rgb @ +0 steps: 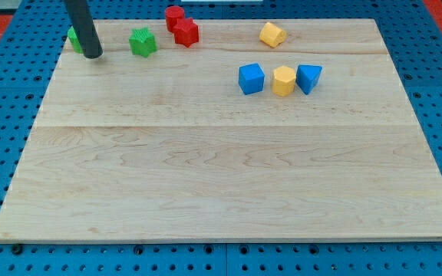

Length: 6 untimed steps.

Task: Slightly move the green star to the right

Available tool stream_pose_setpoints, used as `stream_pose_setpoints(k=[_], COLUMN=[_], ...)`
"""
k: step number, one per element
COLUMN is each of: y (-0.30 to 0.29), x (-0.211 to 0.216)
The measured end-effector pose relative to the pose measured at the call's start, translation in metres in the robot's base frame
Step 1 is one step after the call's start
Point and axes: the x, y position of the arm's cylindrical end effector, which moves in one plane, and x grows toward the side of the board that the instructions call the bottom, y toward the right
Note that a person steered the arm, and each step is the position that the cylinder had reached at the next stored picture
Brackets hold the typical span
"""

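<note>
1. Green block (74, 38) sits at the view's far left near the top edge of the surface (206, 169), mostly hidden behind my rod; I cannot make out its shape.
2. My tip (93, 55) rests on the surface just to the right of that block and slightly below it. I have no hand here, only this plain rod, so there is nothing to open or close.
3. Next comes the green star (143, 42), near the tip on its right and a little higher in the view. It lies near the top edge. This is the relation that matters: the star is to my tip's right, so a rightward sweep meets its left side.
4. My judgement: the tip should rise slightly toward the top of the view first, to line up with the star's middle; a low contact could turn it or nudge it toward the top edge.
5. To the star's right are two red blocks (181, 27), touching each other and near the star. Room for travel is short, so the push must be small.
6. Further right stands a lone yellow block (272, 34), well apart.
7. Below it is a row: blue cube (251, 79), yellow block (284, 80), blue block (308, 78), close together and well clear of my path.
</note>
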Motion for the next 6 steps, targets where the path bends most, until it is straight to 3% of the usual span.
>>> stream_pose_setpoints(k=[1,3,5,6], y=[0.021,0.082,0.077,0.035], x=[0.041,0.052,0.073,0.049])
